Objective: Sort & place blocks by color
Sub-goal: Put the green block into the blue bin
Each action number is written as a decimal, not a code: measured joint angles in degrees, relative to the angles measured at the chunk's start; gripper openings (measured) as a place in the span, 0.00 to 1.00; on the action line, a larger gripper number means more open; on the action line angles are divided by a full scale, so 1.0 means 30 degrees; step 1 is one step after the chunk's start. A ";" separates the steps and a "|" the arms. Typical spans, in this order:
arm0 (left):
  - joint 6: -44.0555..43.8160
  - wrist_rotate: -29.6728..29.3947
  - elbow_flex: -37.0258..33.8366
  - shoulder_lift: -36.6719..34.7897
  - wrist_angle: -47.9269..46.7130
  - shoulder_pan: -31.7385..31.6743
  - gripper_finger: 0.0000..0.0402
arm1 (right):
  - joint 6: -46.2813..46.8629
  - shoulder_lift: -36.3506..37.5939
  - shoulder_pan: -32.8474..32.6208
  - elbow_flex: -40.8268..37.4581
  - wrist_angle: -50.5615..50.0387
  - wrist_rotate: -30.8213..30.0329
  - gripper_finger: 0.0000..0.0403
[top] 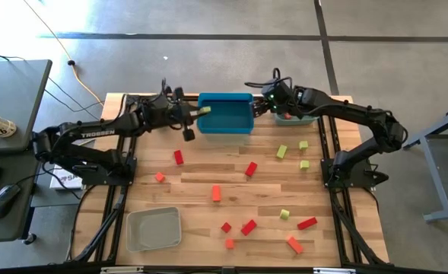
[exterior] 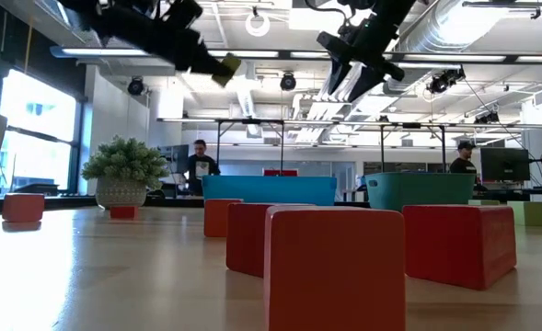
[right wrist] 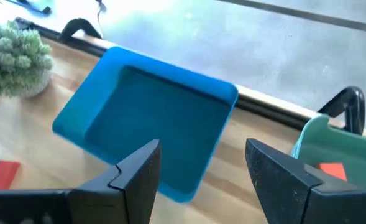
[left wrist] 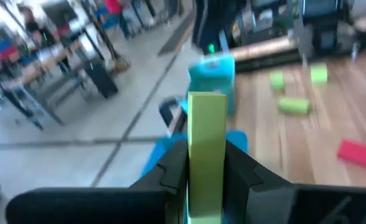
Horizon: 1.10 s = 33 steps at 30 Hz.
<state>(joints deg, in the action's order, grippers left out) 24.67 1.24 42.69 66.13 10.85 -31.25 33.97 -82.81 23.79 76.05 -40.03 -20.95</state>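
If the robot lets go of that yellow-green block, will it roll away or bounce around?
Probably not roll: the yellow-green block pinched in the left gripper is a bar with flat sides and square edges. It looks stiff, keeping its shape in the pinch. It hangs by the blue tray, so it would likely just clunk down and stop.

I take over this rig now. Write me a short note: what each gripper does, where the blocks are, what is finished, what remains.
Left gripper: shut on a yellow-green block, held above the left edge of the blue tray.
Right gripper: open, empty, above the gap between the blue tray and the teal tray.
Done: one orange block lies in the teal tray. The blue tray looks empty, so does the grey tray.
Left: red, orange and yellow-green blocks scattered on the table.
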 joint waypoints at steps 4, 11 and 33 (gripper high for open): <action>0.0618 0.0064 0.1801 0.0785 0.0012 -0.0342 0.11 | -0.0729 0.0000 0.0563 0.0000 0.0494 0.0007 0.55; 0.0687 0.1724 0.4231 0.4105 -0.0095 -0.1497 0.11 | -0.1151 0.0000 0.1420 0.0000 0.0611 0.0066 0.55; -0.5124 0.1799 0.7792 1.2672 -0.1356 -0.2207 0.11 | -0.2494 0.0000 0.1959 0.0000 0.0575 0.1431 0.55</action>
<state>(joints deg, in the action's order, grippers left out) 9.30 6.63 66.06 104.15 6.79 -37.87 26.49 -82.81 29.67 76.05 -38.30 -16.66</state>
